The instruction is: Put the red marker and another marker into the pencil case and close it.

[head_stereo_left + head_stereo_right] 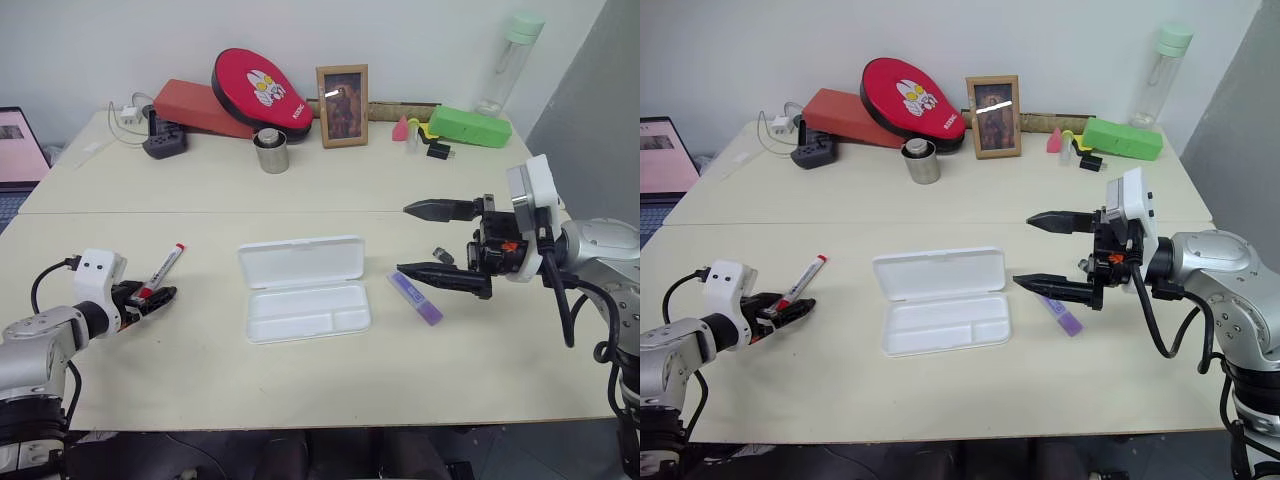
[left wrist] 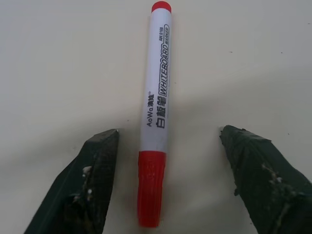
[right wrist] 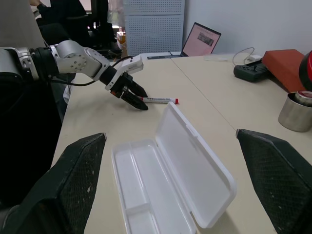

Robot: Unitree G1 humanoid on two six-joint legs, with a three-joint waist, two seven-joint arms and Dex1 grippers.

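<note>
A pale beige worktop (two tops joined along a seam) stands against a plain white wall. At the right edge of the frame runs a grey panel.

A pale beige table carries the open white pencil case at its middle, the red marker lying off to the left and a purple marker to the right. Along the back edge sit a metal cup, a framed photo, a green box, a clear bottle, a black game controller and an orange-red box.
</note>
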